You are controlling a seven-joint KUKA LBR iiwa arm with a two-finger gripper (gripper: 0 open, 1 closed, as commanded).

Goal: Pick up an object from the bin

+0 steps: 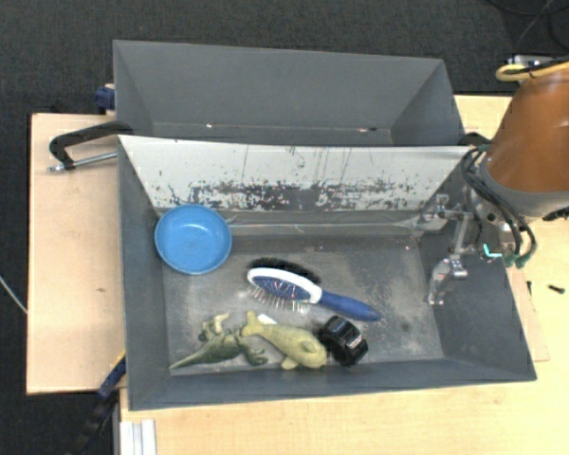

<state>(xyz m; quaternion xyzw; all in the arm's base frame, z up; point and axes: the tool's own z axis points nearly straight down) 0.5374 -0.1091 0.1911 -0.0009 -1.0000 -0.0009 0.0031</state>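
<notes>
Inspection of the grey metal bin [137, 282], clock positions taken from the middle of its floor.

Contents counted: five loose items, one of each kind.
1. One blue round bowl [192, 239], upright, at about 10 o'clock near the left wall, well apart from the rest.
2. One hairbrush [286, 287] with a white-and-blue head and dark bristles, just by the centre. Its blue handle runs out toward 4 o'clock.
3. One green toy dinosaur [216, 346] at 7 o'clock, along the front wall.
4. One pale yellow-green figure [292, 344] at 6 o'clock (its exact kind is not clear), touching the dinosaur.
5. One small black item [344, 339] at 5 o'clock, just beside the figure and just below the brush handle's end.

Tool: the gripper [443, 278] hangs at 3 o'clock, by the right wall, over bare bin floor. Nothing is seen in it. From where I stand, I cannot tell whether it is open or closed. The items nearest it are the brush handle's tip and the black item, both apart from it toward 8 o'clock. All five items lie on the bin floor.
</notes>
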